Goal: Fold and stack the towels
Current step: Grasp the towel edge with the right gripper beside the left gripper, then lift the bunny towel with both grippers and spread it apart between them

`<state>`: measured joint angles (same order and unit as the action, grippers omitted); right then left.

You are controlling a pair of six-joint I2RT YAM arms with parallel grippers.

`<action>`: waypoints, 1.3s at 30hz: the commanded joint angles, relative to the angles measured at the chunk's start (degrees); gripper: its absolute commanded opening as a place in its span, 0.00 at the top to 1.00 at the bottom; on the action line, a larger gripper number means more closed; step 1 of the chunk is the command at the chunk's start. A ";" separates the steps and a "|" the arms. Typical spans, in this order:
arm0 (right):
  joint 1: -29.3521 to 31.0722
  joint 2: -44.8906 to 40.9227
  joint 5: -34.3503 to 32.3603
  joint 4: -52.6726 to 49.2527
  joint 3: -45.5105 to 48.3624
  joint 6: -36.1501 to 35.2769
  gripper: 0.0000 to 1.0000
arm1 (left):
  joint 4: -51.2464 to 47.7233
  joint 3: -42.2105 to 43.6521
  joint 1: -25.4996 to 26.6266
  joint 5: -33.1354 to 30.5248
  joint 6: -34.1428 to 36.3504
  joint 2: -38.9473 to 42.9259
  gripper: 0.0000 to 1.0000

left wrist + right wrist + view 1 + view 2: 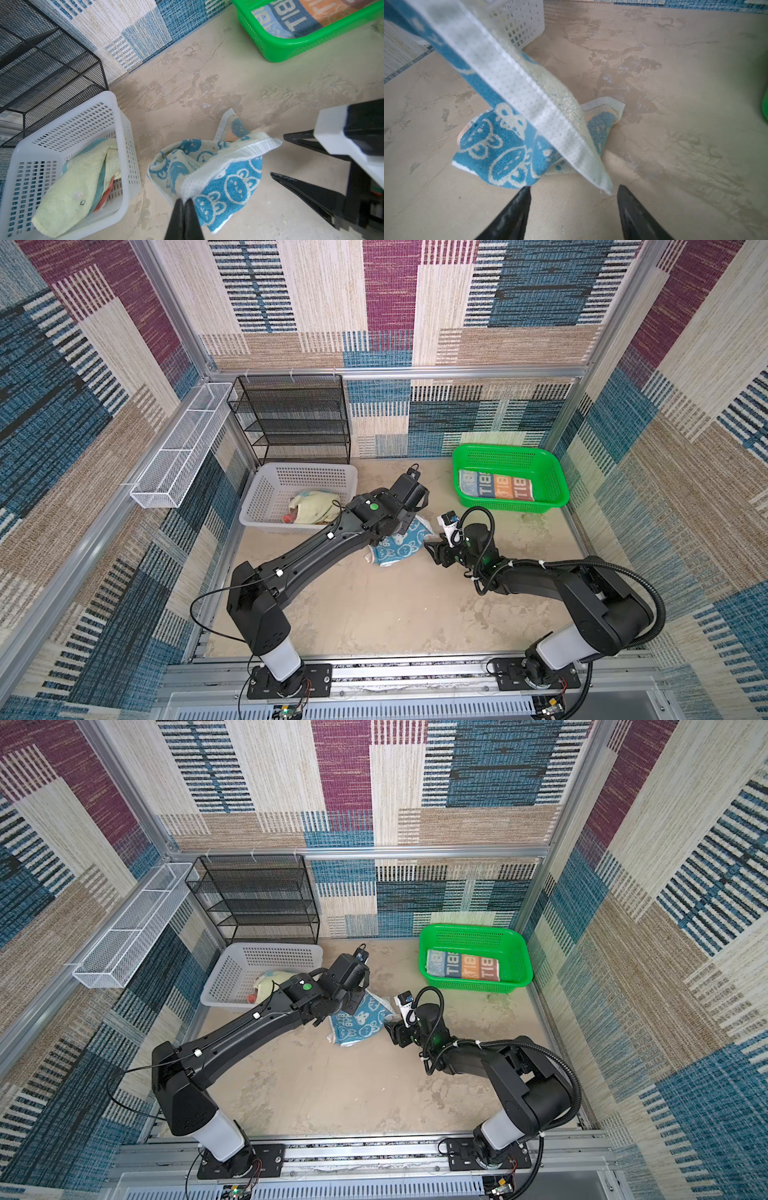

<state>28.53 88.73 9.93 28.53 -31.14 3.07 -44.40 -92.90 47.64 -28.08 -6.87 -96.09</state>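
the soft, light, floppy rabbit towel (228, 182) hangs from the left gripper (184, 202), pinched shut on its white hem, bulk crumpled mid-way toward the worktop's (374, 614) far edge, while the right gripper (573, 193) stands part open, empty, at the free hem corner, likely the best hold.

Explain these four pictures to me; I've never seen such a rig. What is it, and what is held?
Two black robot arms stand at the near edge of a beige table; each ends in a two-fingered gripper. Two pictures look down from overhead, nearly alike; the other two come from cameras on the wrists. The left gripper is shut on the white hem of a blue terry towel with white rabbit faces, holding part up while the rest lies on the table. The right gripper is open beside the towel's hanging corner. A green perforated plastic basket holds a folded striped towel with white letters; a white perforated plastic basket holds crumpled cream cloth.
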 commanded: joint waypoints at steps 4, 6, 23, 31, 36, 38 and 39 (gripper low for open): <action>-0.05 1.70 -4.38 3.24 -2.12 -2.31 0.36 | -0.28 0.57 -0.13 -0.14 1.38 0.74 1.00; -0.03 2.49 -5.55 2.93 -2.85 -3.15 0.37 | -0.38 0.86 -0.09 -0.23 1.64 1.00 1.00; -0.05 4.44 -1.64 8.38 -4.72 -6.97 0.73 | -0.28 1.32 -0.12 1.27 2.47 1.71 1.00; -0.03 2.48 -4.24 6.09 -6.73 -6.12 1.00 | -0.25 0.23 -0.81 -0.64 1.25 2.05 1.00; -0.32 -2.61 -11.24 -2.09 -12.32 -5.71 1.00 | -0.42 -3.26 -2.30 -1.89 1.54 2.48 1.00; -0.63 -4.49 -14.02 -6.56 -16.10 -6.36 1.00 | -0.38 -5.78 -3.07 -1.98 2.33 2.27 1.00; -0.72 -5.33 -15.73 -8.81 -18.19 -6.81 1.00 | -0.43 -7.39 -3.44 -2.25 2.92 2.18 1.00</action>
<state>28.08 85.27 0.36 25.19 -46.00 -3.07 -44.69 -97.73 44.82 -28.56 -4.84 -94.24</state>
